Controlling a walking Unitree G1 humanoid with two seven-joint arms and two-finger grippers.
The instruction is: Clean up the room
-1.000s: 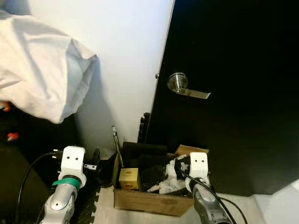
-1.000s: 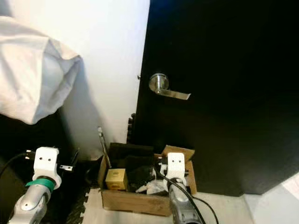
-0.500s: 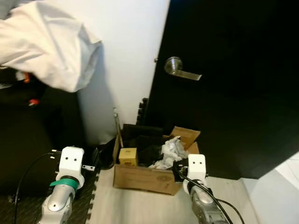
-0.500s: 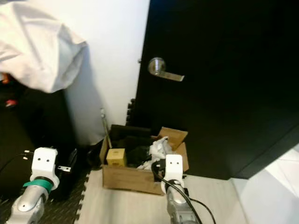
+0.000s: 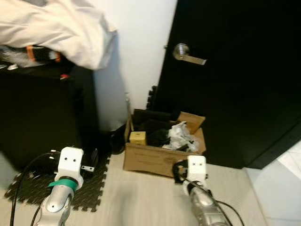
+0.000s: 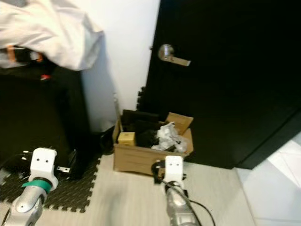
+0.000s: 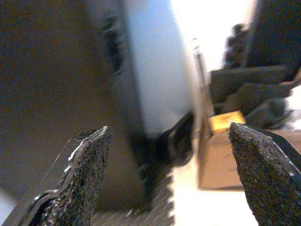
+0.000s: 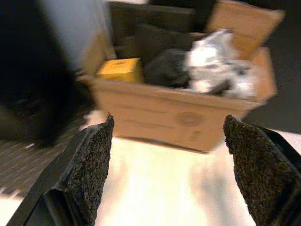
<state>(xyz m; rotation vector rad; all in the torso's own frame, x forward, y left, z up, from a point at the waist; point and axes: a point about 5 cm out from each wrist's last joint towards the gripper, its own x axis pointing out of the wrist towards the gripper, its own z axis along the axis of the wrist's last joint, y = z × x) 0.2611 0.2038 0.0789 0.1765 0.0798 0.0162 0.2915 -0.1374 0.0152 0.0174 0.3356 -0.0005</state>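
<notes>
Left eye view: I stand before a trash-filled box by the door, both grippers empty.

On my left, my left gripper (image 7: pixel 169 179) hangs low over the foam mat (image 5: pixel 89 195), fingers spread wide and holding nothing. Ahead, the cardboard box (image 5: pixel 160 157) sits on the floor against the black door (image 5: pixel 235 94), serving, I judge, as the collection bin: a small yellow box (image 5: pixel 138 137), dark items and crumpled white paper (image 5: pixel 181 136) lie inside. On my right, my right gripper (image 8: pixel 169 155) points at the box front, fingers wide apart, also empty.
</notes>
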